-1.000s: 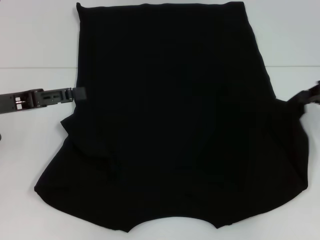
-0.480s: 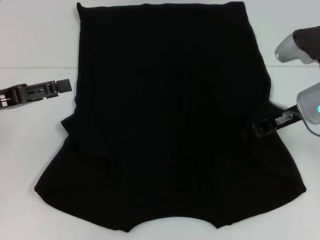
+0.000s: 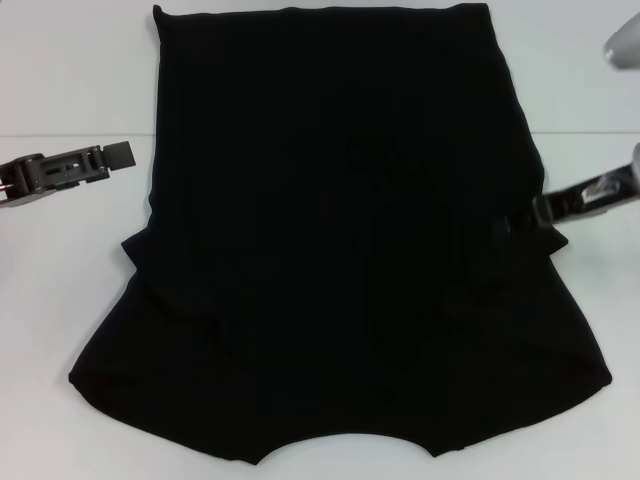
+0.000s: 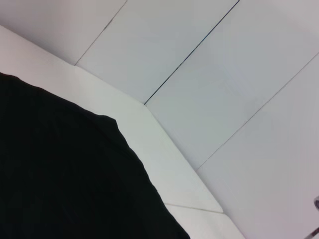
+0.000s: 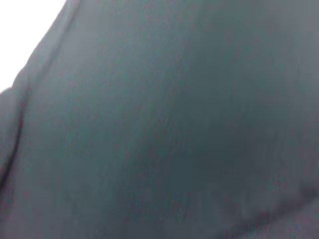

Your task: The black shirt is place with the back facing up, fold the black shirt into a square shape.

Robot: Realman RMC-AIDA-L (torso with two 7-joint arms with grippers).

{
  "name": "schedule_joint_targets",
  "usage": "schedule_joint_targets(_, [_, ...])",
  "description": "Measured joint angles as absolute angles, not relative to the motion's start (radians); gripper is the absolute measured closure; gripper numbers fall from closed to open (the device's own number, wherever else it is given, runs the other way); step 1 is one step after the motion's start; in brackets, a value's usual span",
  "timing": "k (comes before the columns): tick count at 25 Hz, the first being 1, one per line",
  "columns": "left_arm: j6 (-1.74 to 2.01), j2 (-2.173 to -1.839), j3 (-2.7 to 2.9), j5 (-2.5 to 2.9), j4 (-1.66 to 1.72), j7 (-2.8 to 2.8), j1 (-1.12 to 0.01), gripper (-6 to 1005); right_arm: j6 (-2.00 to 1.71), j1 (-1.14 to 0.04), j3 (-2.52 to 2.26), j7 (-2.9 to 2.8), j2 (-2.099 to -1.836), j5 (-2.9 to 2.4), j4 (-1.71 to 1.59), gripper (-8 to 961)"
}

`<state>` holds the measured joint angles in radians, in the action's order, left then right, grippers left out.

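The black shirt (image 3: 330, 250) lies flat on the white table, plain side up, with its hem at the far edge and its neck opening at the near edge. Both side flaps are folded inward, leaving creased lumps at mid-height. My left gripper (image 3: 120, 154) hovers over bare table, a little to the left of the shirt's left edge. My right gripper (image 3: 515, 225) is at the shirt's right edge, over the folded-in flap. The left wrist view shows a corner of the shirt (image 4: 60, 174). The right wrist view is filled by the shirt's cloth (image 5: 159, 129).
The white table (image 3: 60, 300) shows on both sides of the shirt. A seam line (image 3: 70, 133) runs across it at the far side. Part of my right arm's grey housing (image 3: 625, 40) shows at the upper right.
My left gripper has drawn back left from the shirt's left edge. My right gripper swept the right flap inward over the shirt, then pulled back a little to the right.
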<state>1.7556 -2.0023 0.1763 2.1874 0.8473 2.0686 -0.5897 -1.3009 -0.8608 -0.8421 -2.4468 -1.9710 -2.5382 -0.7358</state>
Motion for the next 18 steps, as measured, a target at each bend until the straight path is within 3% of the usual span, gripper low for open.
schedule_joint_targets(12, [1.886, -1.974, 0.184, 2.538, 0.933, 2.242, -0.558, 147, -1.351, -0.856, -0.690, -2.537, -1.940, -2.536, -0.770, 227])
schedule_joint_targets(17, [1.892, -1.986, 0.186, 2.602, 0.973, 2.301, -0.531, 185, -1.356, -0.851, -0.678, -2.541, -1.939, -2.536, -0.775, 204])
schedule_joint_targets(18, [1.884, -1.988, 0.186, 2.615, 0.973, 2.306, -0.529, 231, -1.356, -0.851, -0.678, -2.541, -1.939, -2.536, -0.775, 199])
